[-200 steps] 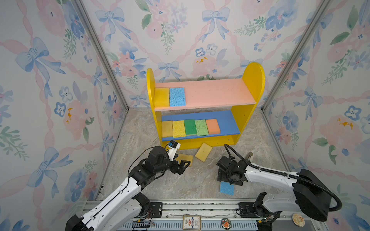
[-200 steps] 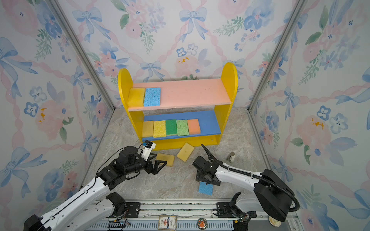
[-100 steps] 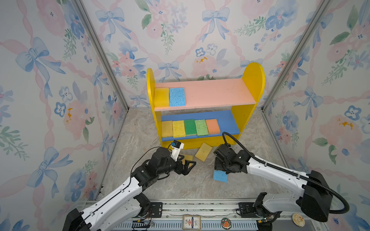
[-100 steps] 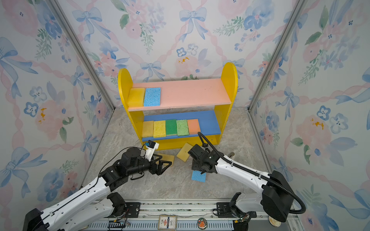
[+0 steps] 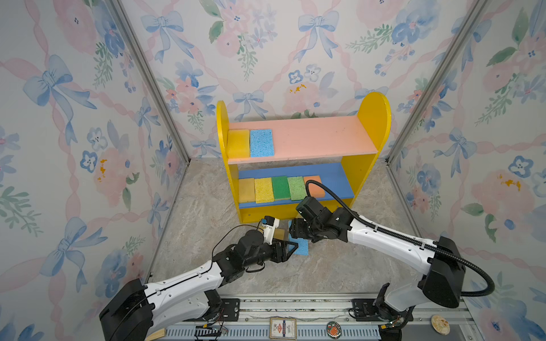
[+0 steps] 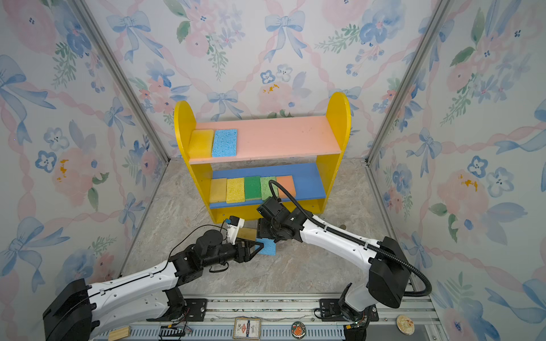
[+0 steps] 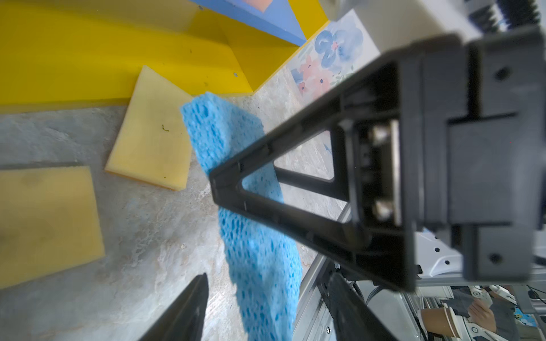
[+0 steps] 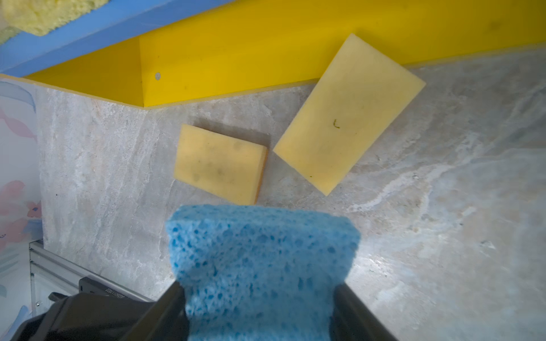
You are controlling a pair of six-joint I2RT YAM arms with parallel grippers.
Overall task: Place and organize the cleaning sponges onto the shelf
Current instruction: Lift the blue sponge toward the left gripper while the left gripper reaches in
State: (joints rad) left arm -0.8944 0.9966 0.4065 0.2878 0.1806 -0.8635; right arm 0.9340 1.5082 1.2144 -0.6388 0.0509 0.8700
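The shelf [image 5: 319,135] [image 6: 274,134] stands at the back. Its pink board carries a yellow sponge [image 5: 237,143] and a blue one [image 5: 261,142]. Several sponges [image 5: 280,187] lie in a row on its blue board. A light blue sponge [image 5: 300,248] [image 6: 268,247] [image 7: 260,265] [image 8: 263,245] hangs well above the floor, squeezed in my right gripper [image 5: 296,233] [image 6: 263,234] [image 8: 258,288]. My left gripper [image 5: 292,248] [image 6: 257,247] [image 7: 269,277] is open with its jaws on either side of that sponge's lower end, gaps showing. Two yellow sponges [image 8: 220,164] [image 8: 348,113] [image 7: 47,224] [image 7: 152,138] lie on the floor by the shelf's base.
Flowered walls close in left, back and right. The metal rail [image 5: 295,307] along the front edge carries both arm bases, a small card [image 5: 282,327] and a round badge [image 5: 334,328]. The right arm's black cable [image 5: 325,192] loops in front of the lower board.
My right gripper lifted the blue sponge and carried it left toward the left gripper. The left gripper advanced right and its jaws narrowed around the sponge's lower end.
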